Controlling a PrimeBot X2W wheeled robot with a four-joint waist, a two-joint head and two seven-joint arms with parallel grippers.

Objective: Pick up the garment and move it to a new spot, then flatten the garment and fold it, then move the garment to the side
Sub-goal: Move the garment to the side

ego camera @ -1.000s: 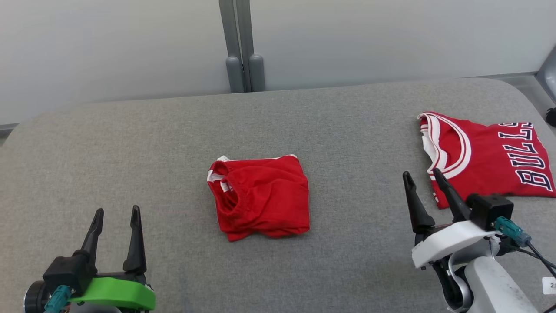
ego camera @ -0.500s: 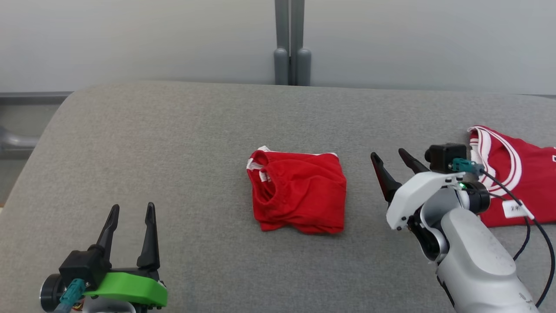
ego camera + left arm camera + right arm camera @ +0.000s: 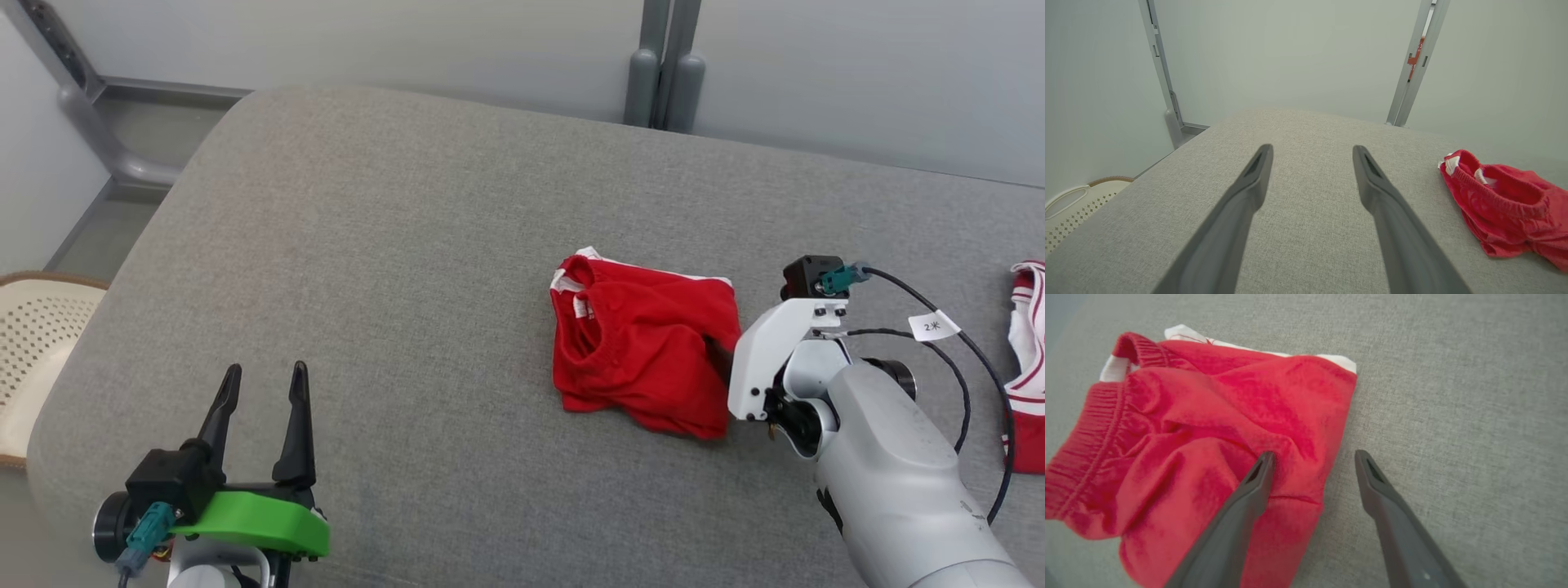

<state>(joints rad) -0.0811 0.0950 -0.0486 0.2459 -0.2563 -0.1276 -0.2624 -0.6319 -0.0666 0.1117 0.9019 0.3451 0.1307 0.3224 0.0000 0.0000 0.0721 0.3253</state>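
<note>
The crumpled red fabric garment [image 3: 645, 351] is straddled at its right edge by the spread right fingers [image 3: 1249, 498]; the left fingers [image 3: 1241, 208], likewise spread, are held well away.

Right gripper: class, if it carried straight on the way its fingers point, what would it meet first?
Probably the red garment: the open right gripper straddles its edge, one finger over the cloth, the other over the grey cushion. Whether the tips touch it is unclear.
</note>
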